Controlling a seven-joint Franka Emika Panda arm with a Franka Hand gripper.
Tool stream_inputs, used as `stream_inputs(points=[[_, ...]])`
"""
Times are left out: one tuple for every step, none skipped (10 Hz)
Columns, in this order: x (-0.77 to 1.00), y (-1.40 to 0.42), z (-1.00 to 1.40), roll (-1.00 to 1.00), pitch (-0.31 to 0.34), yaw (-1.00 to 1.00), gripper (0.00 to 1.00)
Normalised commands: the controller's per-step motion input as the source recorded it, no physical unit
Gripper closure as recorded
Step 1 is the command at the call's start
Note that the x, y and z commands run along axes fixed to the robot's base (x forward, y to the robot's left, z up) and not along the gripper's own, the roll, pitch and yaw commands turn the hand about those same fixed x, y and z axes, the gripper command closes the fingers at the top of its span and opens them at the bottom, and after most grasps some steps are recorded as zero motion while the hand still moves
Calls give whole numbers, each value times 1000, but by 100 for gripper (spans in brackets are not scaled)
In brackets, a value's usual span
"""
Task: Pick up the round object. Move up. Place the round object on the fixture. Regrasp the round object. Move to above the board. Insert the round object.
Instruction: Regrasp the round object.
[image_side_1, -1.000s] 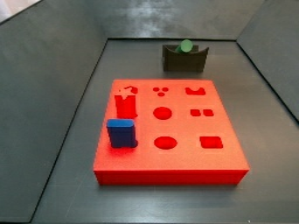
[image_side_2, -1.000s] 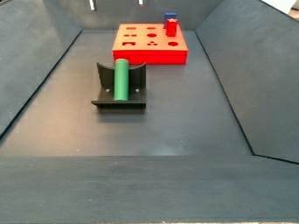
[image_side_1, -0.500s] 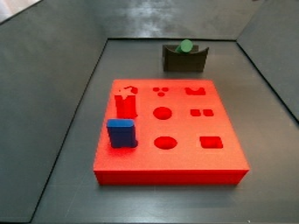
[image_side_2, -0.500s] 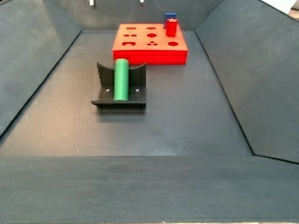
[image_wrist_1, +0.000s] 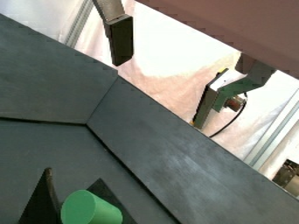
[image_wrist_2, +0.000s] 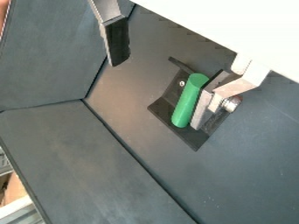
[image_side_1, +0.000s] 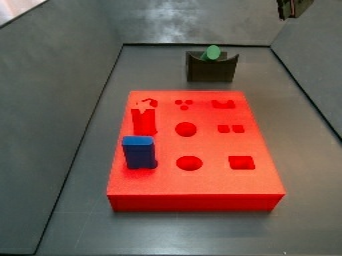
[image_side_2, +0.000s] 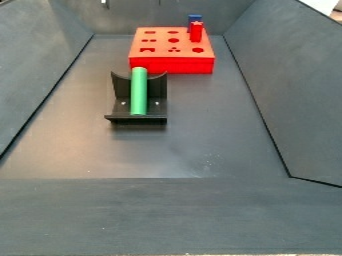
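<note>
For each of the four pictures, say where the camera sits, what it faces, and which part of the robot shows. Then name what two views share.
Wrist view: low by the fixture, past the green peg; fingers show.
Wrist view: above, gripper open over the peg.
Side view: past the red board to the fixture; a bit of gripper at the top edge.
Side view: fixture near, board far; fingertips just show at the top edge.
All four show the peg.

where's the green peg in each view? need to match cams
Wrist view: peg, end face toward the camera, in the fixture notch.
Wrist view: peg, seen lengthwise, lying on the fixture; open pincer above, apart from it.
Side view: peg, end-on, atop the fixture behind the board.
Side view: peg, lengthwise on the fixture, nearer than the board.
Shared landmark: the fixture.
</note>
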Motion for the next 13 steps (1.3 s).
stream_inputs(points=[[31,77,-1000,278,48,158,0],[34,75,-1000,255,13,161,0],[43,66,-1000,218,-15,149,0],[58,60,-1000,154,-47,123,0],[64,58,-1000,126,-60,111,0],[73,56,-1000,93,-86,80,0],[81,53,-1000,84,-97,58,0],[94,45,-1000,78,-99,27,0],[99,45,-1000,82,-94,13,0],[112,36,-1000,81,-75,-11,0],[115,26,-892,79,-59,-21,0],[96,15,-695,79,-34,-30,0],[88,12,-601,78,-32,-31,0]])
